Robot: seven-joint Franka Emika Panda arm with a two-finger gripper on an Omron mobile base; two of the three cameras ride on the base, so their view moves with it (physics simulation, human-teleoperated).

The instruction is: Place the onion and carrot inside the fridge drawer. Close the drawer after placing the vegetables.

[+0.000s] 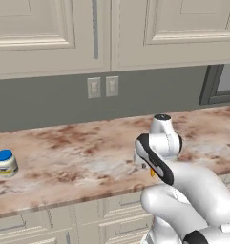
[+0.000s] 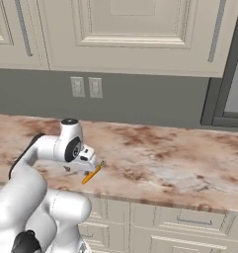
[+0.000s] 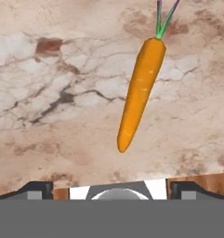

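Left base view: arm folded over marbled counter (image 1: 64, 157); carrot (image 1: 152, 172) barely peeks as orange sliver beside wrist. Blue-lidded jar (image 1: 6, 163) well apart at left.

Right base view: carrot (image 2: 91, 174) lies on counter near front edge, just beside hand, leafy end up-right.

Hand view: carrot (image 3: 140, 93) ahead of jaws (image 3: 111, 189), slightly right of centre, long axis running away from them, tip nearest. Jaws apart, holding nothing; judged pre-grasp approach.

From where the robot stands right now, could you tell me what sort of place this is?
A rendered home kitchen, most likely: a marbled stone counter under cream panelled wall cabinets, with drawers below, wall outlets on the grey backsplash, and a carrot lying on the counter.
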